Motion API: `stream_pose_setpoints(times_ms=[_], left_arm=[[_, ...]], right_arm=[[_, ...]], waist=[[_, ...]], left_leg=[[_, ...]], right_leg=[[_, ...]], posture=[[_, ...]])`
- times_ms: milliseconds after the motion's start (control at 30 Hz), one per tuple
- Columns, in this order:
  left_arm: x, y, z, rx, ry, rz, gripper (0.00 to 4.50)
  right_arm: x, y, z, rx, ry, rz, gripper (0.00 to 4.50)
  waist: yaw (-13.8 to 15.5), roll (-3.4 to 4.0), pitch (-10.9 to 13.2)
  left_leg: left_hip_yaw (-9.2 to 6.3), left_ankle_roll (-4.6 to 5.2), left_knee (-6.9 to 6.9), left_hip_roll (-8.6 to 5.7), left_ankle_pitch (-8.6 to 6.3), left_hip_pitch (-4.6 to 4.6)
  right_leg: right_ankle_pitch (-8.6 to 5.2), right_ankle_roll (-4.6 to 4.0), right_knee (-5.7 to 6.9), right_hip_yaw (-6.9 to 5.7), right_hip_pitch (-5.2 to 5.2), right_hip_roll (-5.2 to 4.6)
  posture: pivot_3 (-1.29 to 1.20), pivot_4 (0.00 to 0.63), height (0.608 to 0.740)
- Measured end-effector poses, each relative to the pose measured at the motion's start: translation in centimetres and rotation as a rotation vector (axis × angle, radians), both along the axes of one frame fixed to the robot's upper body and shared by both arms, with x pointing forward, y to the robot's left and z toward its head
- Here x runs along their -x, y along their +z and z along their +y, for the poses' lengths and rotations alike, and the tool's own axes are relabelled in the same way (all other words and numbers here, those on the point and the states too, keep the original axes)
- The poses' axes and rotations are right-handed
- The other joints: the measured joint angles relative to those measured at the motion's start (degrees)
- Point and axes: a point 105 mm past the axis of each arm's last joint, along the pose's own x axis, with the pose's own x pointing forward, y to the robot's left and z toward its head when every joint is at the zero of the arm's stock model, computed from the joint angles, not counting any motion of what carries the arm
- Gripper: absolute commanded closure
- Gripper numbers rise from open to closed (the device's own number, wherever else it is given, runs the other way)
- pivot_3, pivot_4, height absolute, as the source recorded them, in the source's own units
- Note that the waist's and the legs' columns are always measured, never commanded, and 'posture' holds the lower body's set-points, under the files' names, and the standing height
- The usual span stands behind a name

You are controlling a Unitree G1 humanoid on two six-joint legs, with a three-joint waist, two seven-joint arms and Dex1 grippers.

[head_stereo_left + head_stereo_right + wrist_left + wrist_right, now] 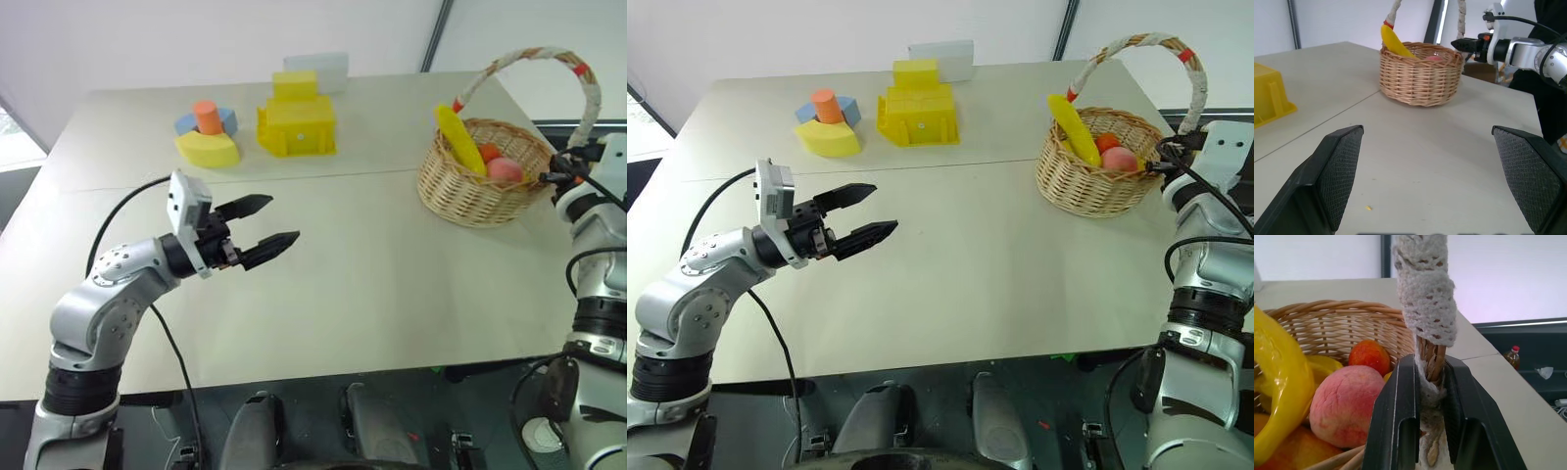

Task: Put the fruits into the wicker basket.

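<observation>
The wicker basket (477, 188) stands at the table's right, its white-wrapped handle (529, 57) arching above it. Inside lie the fruits: a yellow banana (458, 138) leaning on the rim, a pink peach (1344, 404), an orange-red round one (1369, 356) and a yellow lemon (1322, 366) partly hidden behind them. My right gripper (1428, 369) is shut on the foot of the handle at the basket's right rim. Well to the left, my left gripper (272, 223) hangs open over the table with nothing between its fingers, pointing toward the basket (1419, 73).
A yellow block house (296, 122) and a pile of yellow, blue and orange foam blocks (208, 132) sit at the back of the table, with a white box (318, 70) behind them. The table's right edge runs just past the basket.
</observation>
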Motion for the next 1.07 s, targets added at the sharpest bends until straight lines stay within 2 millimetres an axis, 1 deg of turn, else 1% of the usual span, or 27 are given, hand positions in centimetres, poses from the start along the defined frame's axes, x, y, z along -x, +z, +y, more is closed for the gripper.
stream_pose_setpoints(times_ms=[100,167,233,333,367,433,533,600,633,667,733,767,833,900,1000,1067], left_arm=[[-0.2,-0.1,0.1,-0.005,0.019,-0.005,0.00],[-0.3,-0.1,0.3,-0.006,0.031,-0.006,0.00],[-0.3,-0.3,0.6,-0.006,0.048,0.002,0.00],[-0.6,-1.1,1.4,-0.030,0.102,0.023,0.00],[-0.8,-1.4,1.8,-0.035,0.128,0.030,0.00],[-1.4,-1.8,3.0,-0.041,0.191,0.047,0.00],[-1.8,-3.2,5.3,-0.079,0.294,0.078,0.00],[-1.8,-4.3,6.8,-0.093,0.356,0.107,0.00],[-1.7,-4.9,7.4,-0.100,0.378,0.117,0.00],[-1.5,-5.7,8.1,-0.119,0.405,0.129,0.00],[-1.0,-7.5,9.2,-0.150,0.448,0.173,0.00],[-0.7,-8.1,9.6,-0.161,0.463,0.183,0.00],[-0.5,-8.5,10.0,-0.157,0.490,0.191,0.00],[-0.2,-8.7,10.5,-0.146,0.518,0.189,0.00],[0.2,-9.1,10.7,-0.146,0.536,0.199,0.00],[0.4,-8.9,10.8,-0.137,0.545,0.187,0.00]], right_arm=[[0.1,0.0,0.0,0.007,0.005,-0.006,1.42],[0.6,0.1,0.0,0.034,0.002,-0.011,0.46],[1.4,0.2,-0.1,0.060,-0.005,-0.016,0.46],[3.5,0.4,-0.8,0.127,-0.011,-0.016,0.46],[4.2,0.5,-0.7,0.140,0.008,-0.019,0.46],[5.3,0.4,0.3,0.175,0.083,-0.016,0.46],[6.9,-0.7,2.6,0.238,0.265,0.031,0.46],[7.4,-1.4,5.3,0.255,0.420,0.055,0.46],[7.6,-1.7,7.0,0.262,0.510,0.066,0.46],[7.7,-2.2,9.4,0.269,0.625,0.082,0.46],[8.1,-3.8,13.4,0.277,0.814,0.128,0.46],[8.2,-4.5,14.4,0.272,0.860,0.146,0.46],[7.9,-5.7,15.7,0.247,0.901,0.166,0.46],[7.4,-6.2,16.6,0.226,0.926,0.168,0.46],[7.0,-6.3,16.9,0.225,0.938,0.166,0.46],[6.8,-6.6,16.7,0.229,0.936,0.174,0.46]], waist=[[0.2,0.00,0.0],[0.4,0.00,0.0],[0.7,0.00,0.0],[1.5,0.01,0.0],[1.6,0.01,0.0],[1.7,0.01,0.0],[1.4,0.04,0.0],[1.2,0.04,0.0],[1.1,0.04,0.0],[0.9,0.04,0.0],[0.8,0.03,0.0],[0.9,0.00,0.0],[1.4,0.00,0.0],[1.9,0.00,0.0],[2.1,-0.01,0.0],[2.0,-0.03,0.0]], left_leg=[[-0.01,0.00,0.00,-0.01,0.00,-0.03],[-0.04,0.00,0.00,0.00,0.00,-0.05],[-0.05,0.01,0.00,0.01,-0.01,-0.06],[-0.04,0.04,0.00,0.00,-0.02,-0.06],[-0.04,0.04,0.01,0.00,-0.02,-0.04],[-0.06,0.04,0.00,0.00,-0.02,-0.02],[-0.03,0.05,0.00,0.01,-0.03,0.02],[-0.02,0.07,0.00,0.06,-0.04,0.07],[-0.02,0.07,0.00,0.08,-0.04,0.10],[-0.03,0.07,0.00,0.11,-0.04,0.14],[-0.12,0.07,0.00,0.15,-0.04,0.14],[-0.13,0.07,0.00,0.14,-0.04,0.14],[-0.12,0.07,0.01,0.09,-0.04,0.11],[-0.13,0.06,0.01,0.06,-0.04,0.08],[-0.18,0.08,0.01,0.02,-0.06,0.01],[-0.17,0.09,0.01,0.02,-0.06,0.01]], right_leg=[[0.00,0.01,-0.01,0.00,0.01,-0.07],[0.00,0.01,-0.02,-0.01,0.01,-0.12],[0.00,0.02,-0.03,-0.01,0.01,-0.16],[0.00,0.02,-0.06,-0.01,0.01,-0.17],[0.00,0.02,-0.07,-0.02,0.04,-0.16],[0.00,0.02,-0.07,-0.03,0.07,-0.15],[-0.01,0.02,-0.07,-0.03,0.07,-0.10],[-0.01,0.02,-0.08,-0.02,0.10,-0.05],[-0.01,0.02,-0.06,-0.02,0.10,-0.05],[-0.01,0.02,-0.06,-0.02,0.13,-0.04],[-0.02,0.01,-0.06,-0.09,0.18,-0.06],[-0.02,0.00,-0.06,-0.09,0.19,-0.09],[-0.02,0.01,-0.07,-0.09,0.17,-0.18],[-0.02,0.00,-0.09,-0.11,0.17,-0.24],[-0.02,0.00,-0.15,-0.16,0.17,-0.31],[-0.02,0.00,-0.16,-0.16,0.17,-0.31]], posture=[[0.00,0.150,0.740],[0.00,0.150,0.740],[0.00,0.150,0.740],[0.00,0.150,0.740],[0.00,0.150,0.740],[0.00,0.150,0.740],[0.00,0.150,0.740],[0.00,0.150,0.740],[0.00,0.150,0.740],[0.00,0.150,0.740],[0.00,0.150,0.740],[0.00,0.150,0.740],[0.00,0.150,0.740],[0.00,0.150,0.740],[0.00,0.150,0.740],[0.00,0.150,0.740]])
